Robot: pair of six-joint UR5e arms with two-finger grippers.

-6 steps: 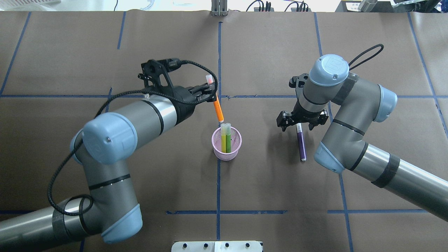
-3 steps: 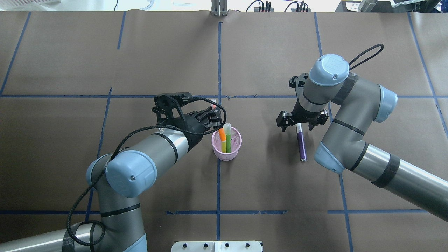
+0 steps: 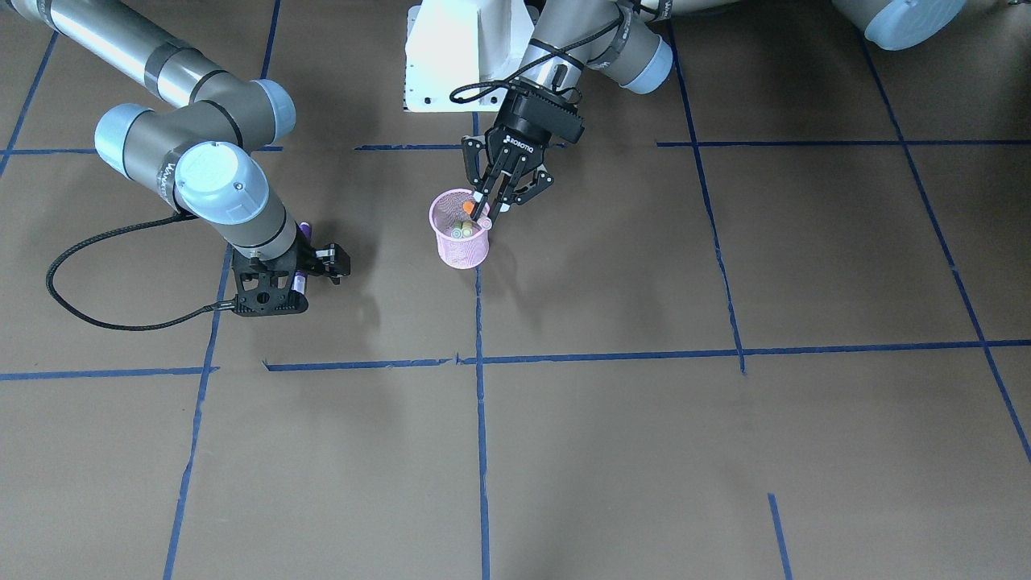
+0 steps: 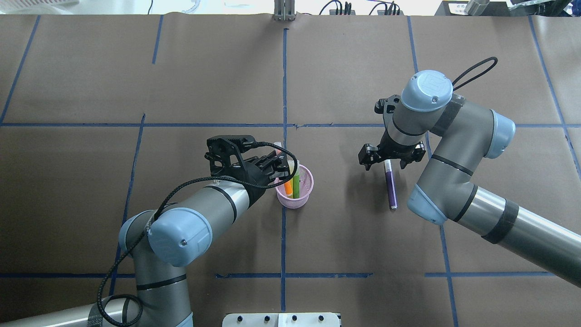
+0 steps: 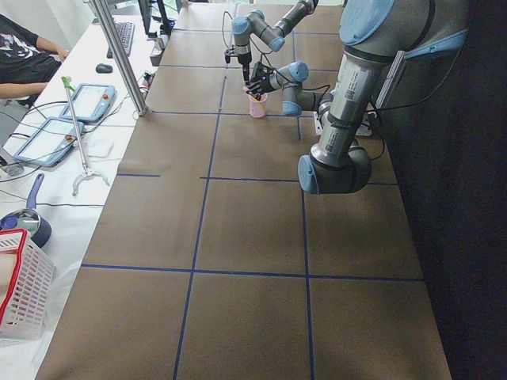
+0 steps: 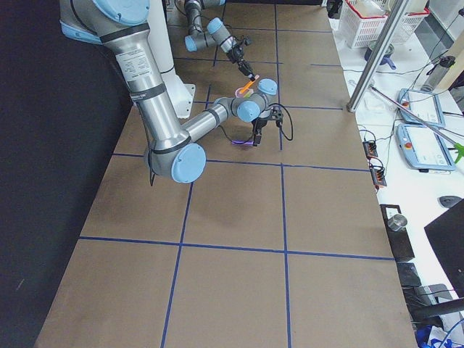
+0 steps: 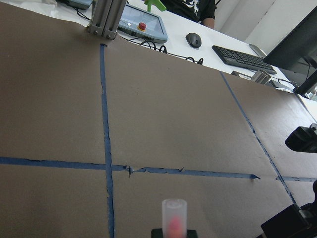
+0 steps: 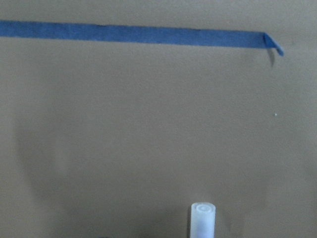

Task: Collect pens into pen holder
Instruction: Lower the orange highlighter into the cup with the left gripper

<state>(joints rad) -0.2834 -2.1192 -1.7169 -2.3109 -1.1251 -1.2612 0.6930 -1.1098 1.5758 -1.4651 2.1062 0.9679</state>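
Orange pen [image 4: 288, 186], pinched in the left gripper [image 4: 281, 164], angles into the pen holder [image 4: 296, 202]; a low release seems wisest. Three o'clock: right gripper [image 4: 385, 160] spread over purple pen [image 4: 391, 188].

Light: bright and even from above; the brown worktop [image 4: 345, 68] shows no hot spots.
Shadows: faint, soft-edged smudges beside the right arm [image 4: 458, 131] and the left arm [image 4: 213, 204].
Glare: white blow-out beyond the worktop's far edge in the overhead view.
Focus: fixed views are sharp; the purple pen [image 8: 202, 218] is blurred in a dim, soft right wrist view; the orange pen [image 7: 174, 218] is blurred close to the left wrist lens.
Side views: a black, unlit strip along the robot's edge.
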